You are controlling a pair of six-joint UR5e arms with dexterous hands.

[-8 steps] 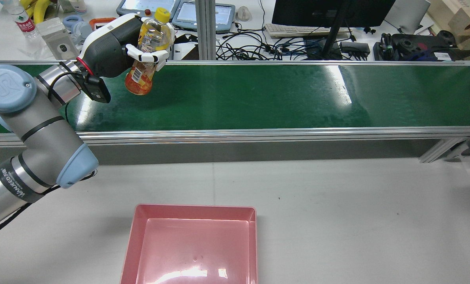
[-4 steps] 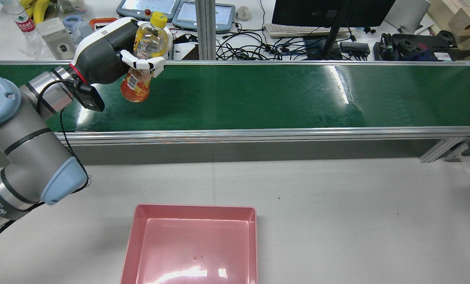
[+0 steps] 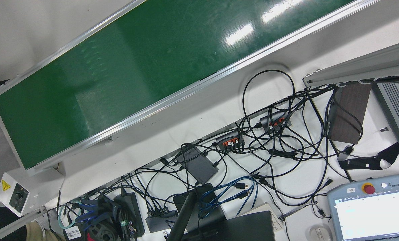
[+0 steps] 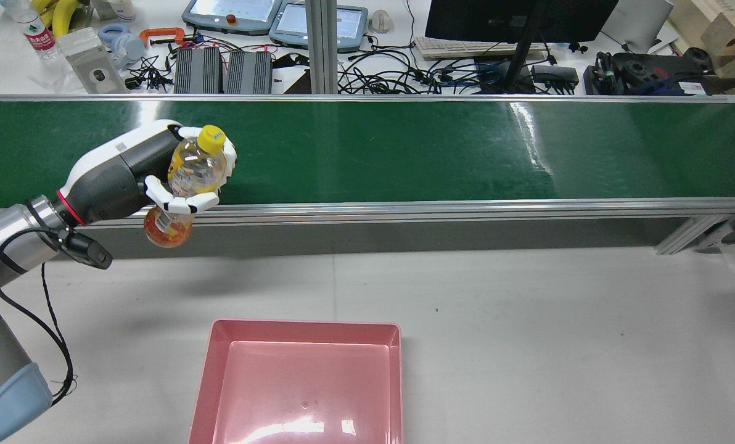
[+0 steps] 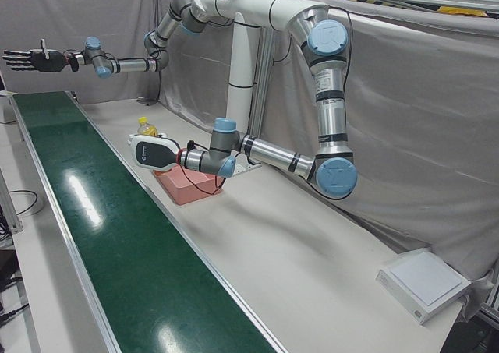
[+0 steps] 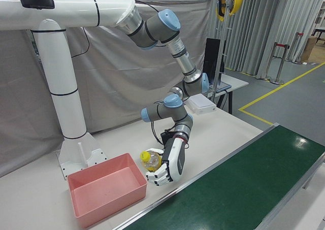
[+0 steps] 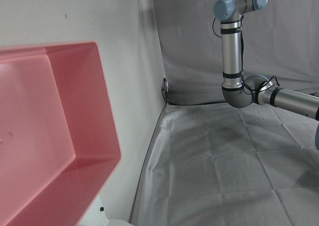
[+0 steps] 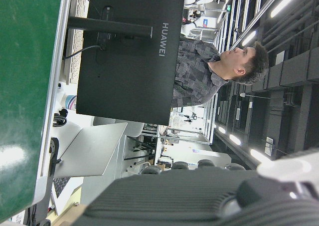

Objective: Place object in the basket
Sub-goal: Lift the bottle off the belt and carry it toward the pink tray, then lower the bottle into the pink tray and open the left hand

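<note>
A clear bottle [image 4: 187, 179] of orange drink with a yellow cap is tilted in my left hand [image 4: 124, 176], which is shut on its middle. In the rear view it hangs over the near rail of the green conveyor belt [image 4: 435, 148], up and to the left of the pink basket [image 4: 306, 324]. The right-front view shows the bottle [image 6: 150, 160] and left hand [image 6: 171, 164] just right of the basket [image 6: 81, 175]. The basket's rim [image 7: 107, 111] fills the left of the left hand view. My right hand [image 5: 27, 59] is held high, far off, with its fingers spread.
The belt [image 3: 136, 57] carries nothing. Behind it lie cables, a monitor [image 4: 515, 18], teach pendants [image 4: 232, 12] and small bottles [image 4: 34, 31]. White table [image 4: 528, 320] surrounds the basket. A person shows behind the monitor in the right hand view.
My left hand has carried the bottle from over the belt's far side back across to its near rail, closer to the basket. The grip is unchanged.
</note>
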